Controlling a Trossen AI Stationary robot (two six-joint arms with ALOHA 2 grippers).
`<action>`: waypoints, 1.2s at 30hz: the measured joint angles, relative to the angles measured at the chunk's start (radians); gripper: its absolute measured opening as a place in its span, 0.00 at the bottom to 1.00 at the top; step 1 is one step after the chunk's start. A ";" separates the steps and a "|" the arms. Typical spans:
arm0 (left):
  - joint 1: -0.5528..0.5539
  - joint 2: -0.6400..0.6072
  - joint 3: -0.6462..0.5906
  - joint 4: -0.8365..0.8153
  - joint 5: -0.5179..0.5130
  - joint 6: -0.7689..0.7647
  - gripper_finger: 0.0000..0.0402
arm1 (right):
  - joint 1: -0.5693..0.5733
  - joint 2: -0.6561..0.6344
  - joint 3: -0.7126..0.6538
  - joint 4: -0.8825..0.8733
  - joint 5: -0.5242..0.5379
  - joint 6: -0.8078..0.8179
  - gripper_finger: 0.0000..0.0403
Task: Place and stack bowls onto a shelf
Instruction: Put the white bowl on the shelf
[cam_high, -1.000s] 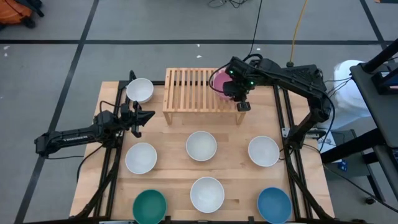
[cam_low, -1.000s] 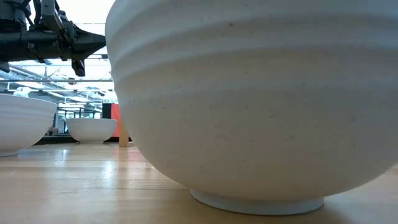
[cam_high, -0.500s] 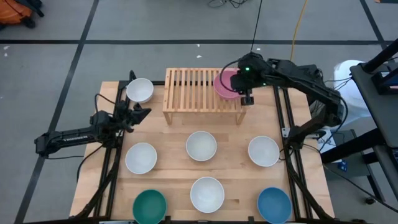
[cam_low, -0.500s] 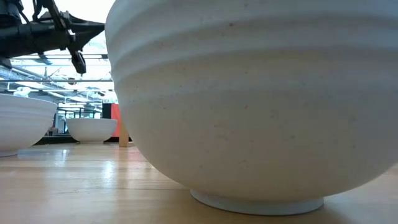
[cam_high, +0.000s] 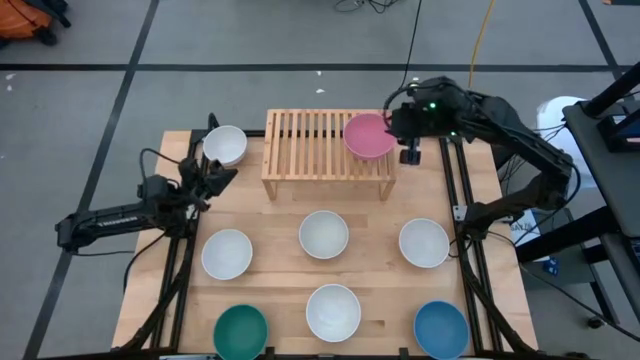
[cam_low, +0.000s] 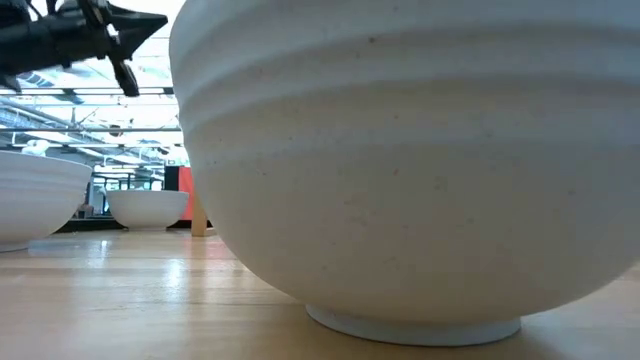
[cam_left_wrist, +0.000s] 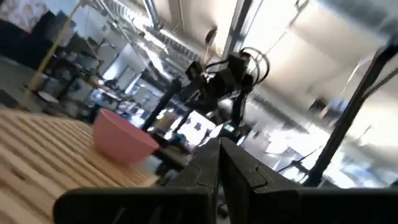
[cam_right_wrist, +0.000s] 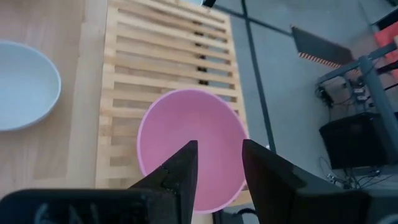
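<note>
We see the pink bowl (cam_high: 368, 135) on the shelf (cam_high: 315, 145)
It sits empty at the shelf's right end; our right claw (cam_high: 409, 155) hangs spread just beside it, left claw (cam_high: 222, 176) pressed together

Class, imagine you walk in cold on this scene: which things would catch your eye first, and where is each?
The pink bowl stands out, alone on the right end of the wooden shelf, with the open right gripper just beside it. Nearest the low camera, one white bowl fills almost that whole view. The teal bowl and blue bowl mark the table's front corners.
</note>
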 joint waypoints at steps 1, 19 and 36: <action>-0.001 0.000 0.042 -0.085 0.011 0.049 0.03 | 0.000 -0.007 0.000 0.003 0.000 0.000 0.30; -0.002 0.303 0.963 -1.460 0.073 0.034 0.07 | 0.000 -0.076 0.000 0.055 0.000 -0.012 0.30; -0.002 0.517 1.011 -1.881 0.184 0.267 0.27 | 0.000 -0.077 0.000 0.107 0.000 -0.015 0.30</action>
